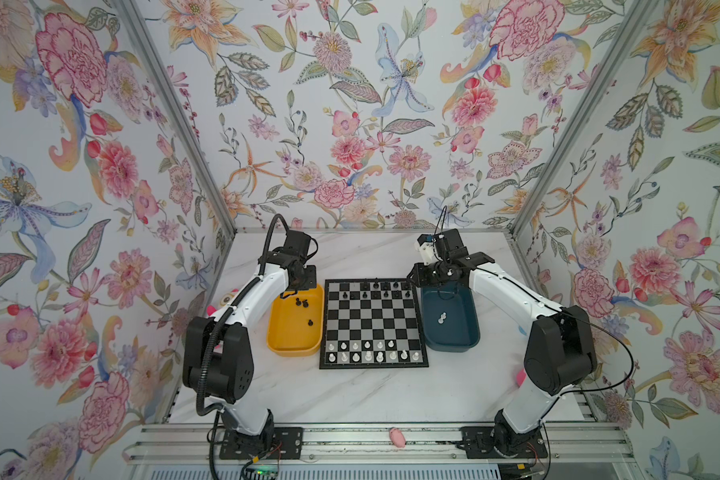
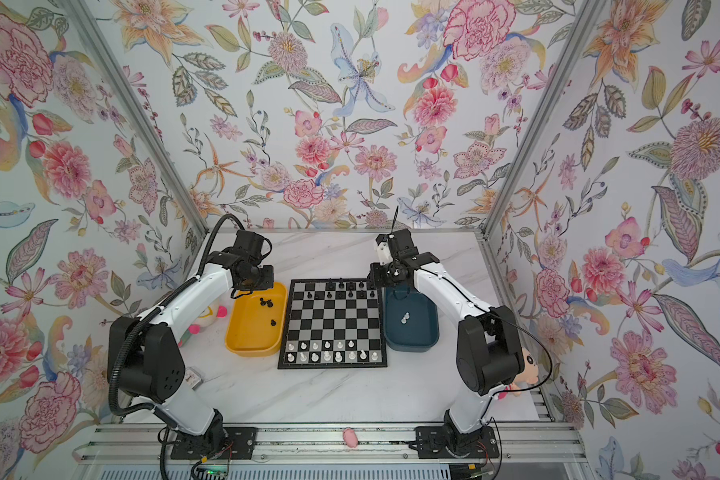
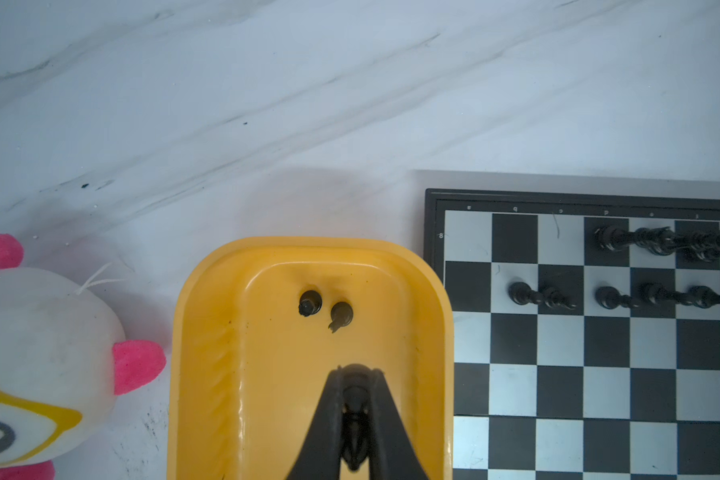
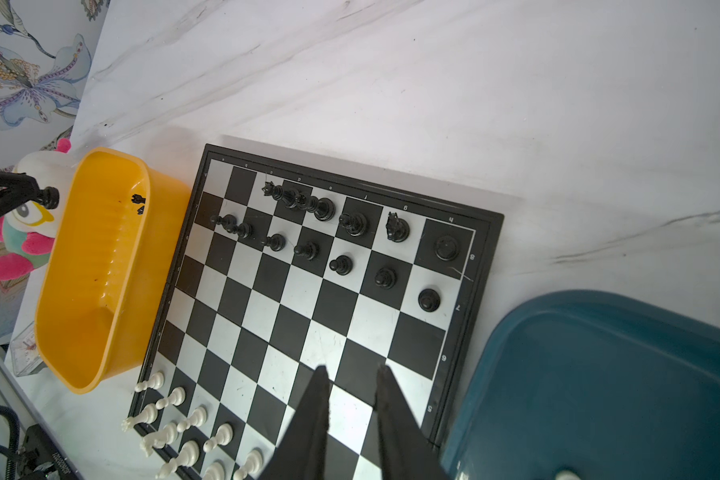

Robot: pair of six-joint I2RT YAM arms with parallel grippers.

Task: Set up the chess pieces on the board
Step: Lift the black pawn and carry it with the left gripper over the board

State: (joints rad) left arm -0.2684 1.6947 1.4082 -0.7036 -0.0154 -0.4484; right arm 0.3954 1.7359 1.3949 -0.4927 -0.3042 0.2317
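One black plastic chessman [image 3: 354,415] is pinched in my left gripper [image 3: 356,376] over the yellow plastic tray [image 3: 208,332] — I must clear its rim, then set it upright on a bare back-row square of the black-and-silver board [image 3: 558,390].

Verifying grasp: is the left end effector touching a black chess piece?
Touching. Left wrist view shows the left end effector closed on a black chess piece, clamping both its sides, over the yellow tray.
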